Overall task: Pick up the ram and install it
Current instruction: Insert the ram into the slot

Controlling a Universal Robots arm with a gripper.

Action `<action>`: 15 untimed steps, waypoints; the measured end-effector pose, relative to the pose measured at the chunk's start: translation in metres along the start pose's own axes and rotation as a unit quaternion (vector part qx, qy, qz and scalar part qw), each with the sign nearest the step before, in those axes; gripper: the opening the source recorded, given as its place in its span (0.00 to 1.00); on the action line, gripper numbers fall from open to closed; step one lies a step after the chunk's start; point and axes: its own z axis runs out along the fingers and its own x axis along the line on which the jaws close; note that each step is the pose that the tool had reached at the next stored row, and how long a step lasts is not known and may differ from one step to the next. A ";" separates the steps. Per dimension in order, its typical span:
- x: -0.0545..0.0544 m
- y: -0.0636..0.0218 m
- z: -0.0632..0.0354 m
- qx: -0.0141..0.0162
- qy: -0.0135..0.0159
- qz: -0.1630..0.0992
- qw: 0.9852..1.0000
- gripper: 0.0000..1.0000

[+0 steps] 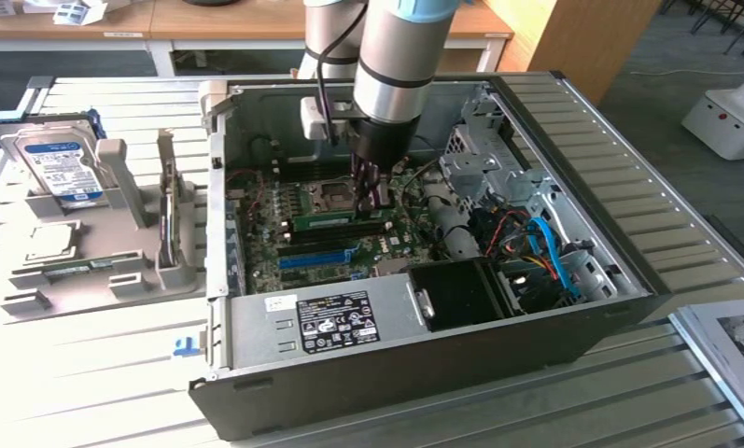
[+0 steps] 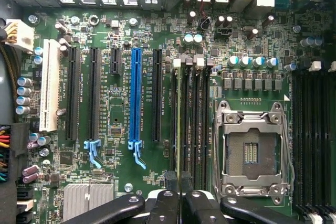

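On the slatted grey table (image 1: 98,373), in a room with wooden desks (image 1: 222,23) behind:

1. Open computer case (image 1: 385,383), lying on its side, motherboard (image 1: 266,233) facing up.
2. Robot arm (image 1: 390,56), reaching straight down into the case.
3. Power supply (image 1: 334,322) at the near edge. It has a white-and-black label, the print too small to read.
4. Grey parts stand (image 1: 85,271) on the exterior view's left, holding a hard drive (image 1: 54,163) with a blue-and-white label.
5. Printed sheet (image 1: 733,355) at the table's near corner.
6. Blue cables (image 1: 553,247) in the drive bay.

The wrist view adds:

7. Empty processor socket (image 2: 252,153) with its metal frame.
8. Blue expansion slot (image 2: 136,98) among black ones, and a white slot (image 2: 50,85). The lettering beside the slots is not legible.
9. Finned silver heatsink (image 2: 89,200).
10. Gripper (image 2: 179,178), also (image 1: 372,210). Its fingers are drawn close, pinching the top edge of the ram.
11. The ram (image 2: 179,119), seen edge-on, stands in a black memory slot just beside the socket. From outside it shows as a green strip (image 1: 334,222).
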 end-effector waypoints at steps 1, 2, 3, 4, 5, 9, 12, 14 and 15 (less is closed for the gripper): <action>0.000 -0.0001 0.0004 0.000 0.000 0.000 1.000 0.12; 0.000 -0.0001 0.0008 0.000 0.000 0.000 1.000 0.12; 0.000 0.0000 0.0012 0.000 0.000 0.000 1.000 0.12; 0.000 0.0000 0.0016 0.001 0.000 0.000 1.000 0.12; 0.000 0.0001 0.0018 0.001 0.000 0.000 1.000 0.12; 0.000 0.0001 0.0020 0.001 0.000 0.000 1.000 0.12; 0.000 0.0011 0.0021 0.001 0.000 0.000 1.000 0.12; 0.000 0.0020 0.0023 0.001 0.000 0.000 1.000 0.12; 0.000 0.0026 0.0023 0.001 0.000 0.000 1.000 0.12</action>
